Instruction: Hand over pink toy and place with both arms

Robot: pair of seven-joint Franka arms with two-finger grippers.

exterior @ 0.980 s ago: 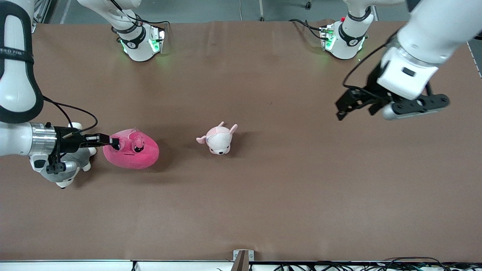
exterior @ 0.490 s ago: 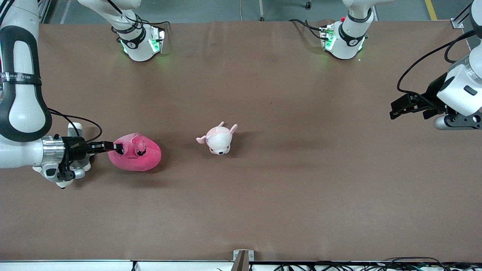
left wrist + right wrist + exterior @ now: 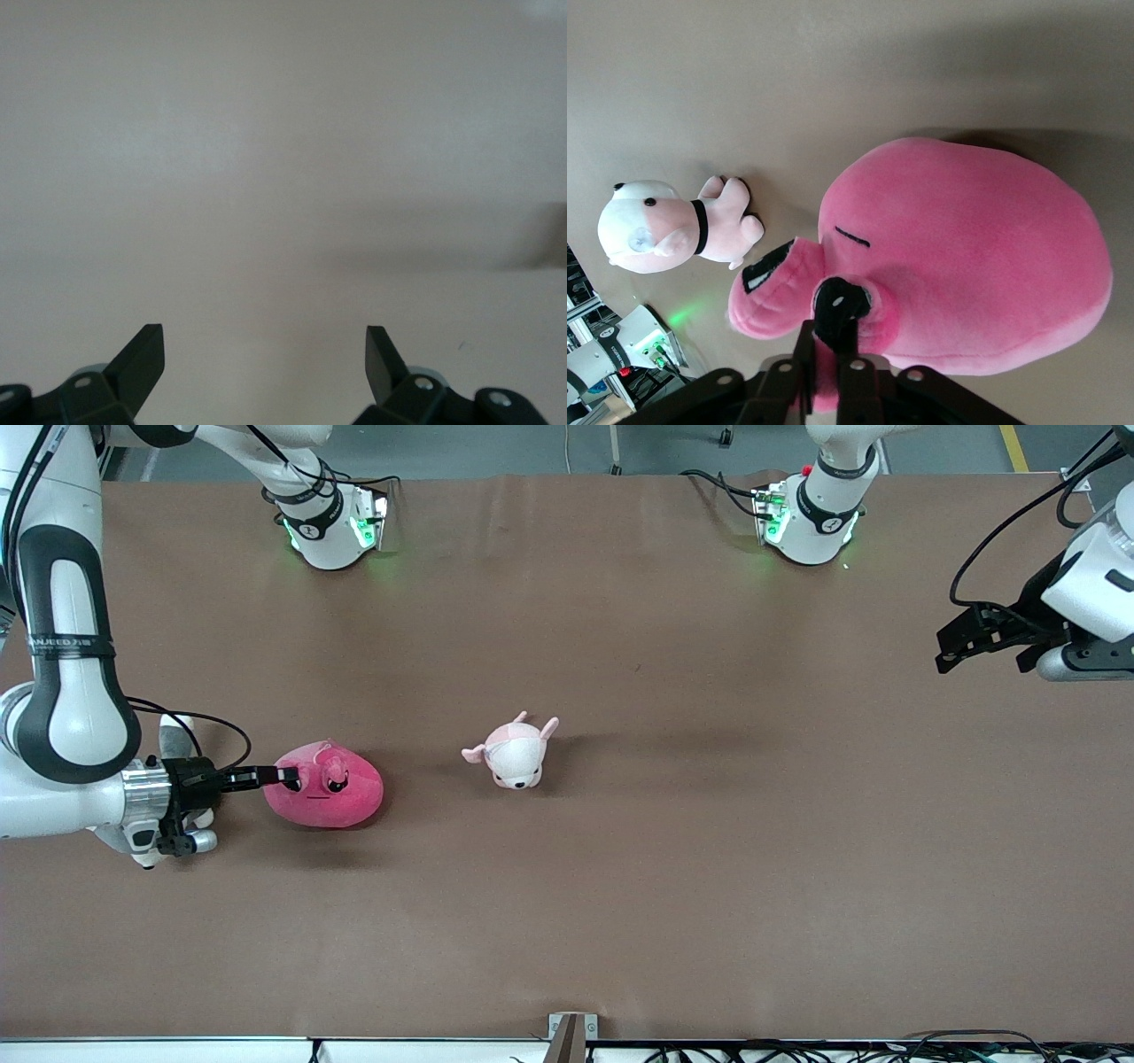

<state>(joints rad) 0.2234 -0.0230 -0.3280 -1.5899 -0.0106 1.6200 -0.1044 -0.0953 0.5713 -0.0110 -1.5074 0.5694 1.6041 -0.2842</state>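
The pink toy [image 3: 332, 793], a round hot-pink plush with dark eyes, lies toward the right arm's end of the table. My right gripper [image 3: 285, 778] is shut on a fold of it by one eye. In the right wrist view the toy [image 3: 983, 248] fills the middle, and the right gripper [image 3: 833, 350] pinches pink plush between its fingers. My left gripper [image 3: 950, 657] hangs open and empty over the left arm's end of the table. In the left wrist view it [image 3: 264, 341] shows only bare table between its spread fingertips [image 3: 142, 354].
A small pale pink-and-white animal plush [image 3: 514, 751] lies mid-table beside the pink toy; it also shows in the right wrist view [image 3: 664, 230]. A grey-and-white husky plush [image 3: 174, 728] is mostly hidden under my right wrist. The brown table cover [image 3: 620, 886] stretches toward the front camera.
My right gripper has carried the pink toy a little toward mid-table. My left arm has swung away from the centre toward its own end of the table.
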